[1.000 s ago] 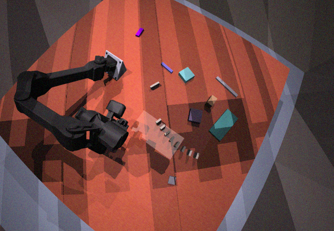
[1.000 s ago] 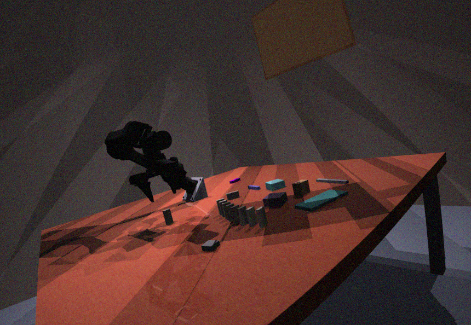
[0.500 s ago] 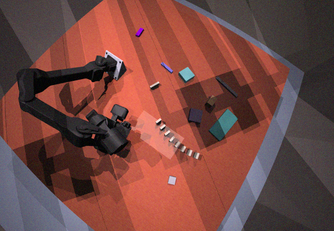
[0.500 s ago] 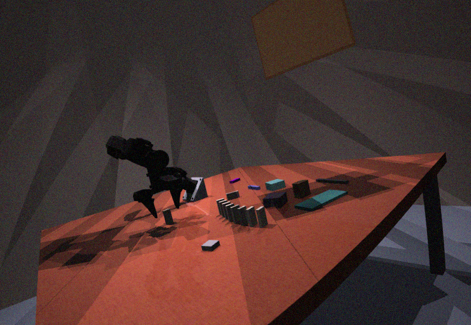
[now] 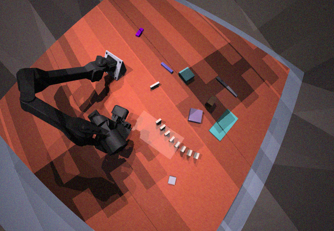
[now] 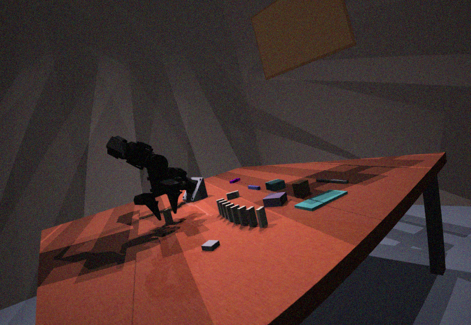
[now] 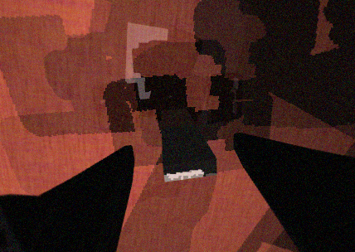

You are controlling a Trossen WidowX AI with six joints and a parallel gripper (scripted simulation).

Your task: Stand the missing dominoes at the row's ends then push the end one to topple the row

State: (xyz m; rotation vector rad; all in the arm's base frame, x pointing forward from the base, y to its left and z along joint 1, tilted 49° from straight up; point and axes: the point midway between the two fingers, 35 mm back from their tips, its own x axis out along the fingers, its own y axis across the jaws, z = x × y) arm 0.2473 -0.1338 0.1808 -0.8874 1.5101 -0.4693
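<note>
A row of several pale dominoes (image 5: 174, 141) (image 6: 239, 213) stands across a pale rectangle (image 5: 146, 131) on the red table. One more domino (image 6: 167, 216) (image 7: 187, 151) stands upright on its own, well to the left of the row's end. My gripper (image 6: 166, 212) (image 7: 184, 146) points down over it with a finger on each side. In the wrist view there is a gap between each finger and the domino, so the gripper is open. In the top view the arm's wrist (image 5: 113, 139) hides this domino. Another pale domino (image 5: 154, 85) (image 6: 232, 194) lies flat behind the row.
A grey flat square (image 5: 171, 180) (image 6: 210, 244) lies in front of the row. Behind it are a purple cube (image 5: 195, 115), a cyan plate (image 5: 223, 124), a brown cube (image 5: 211, 101), a teal cube (image 5: 186, 74), a blue bar (image 5: 166, 67) and a grey bar (image 5: 226, 86).
</note>
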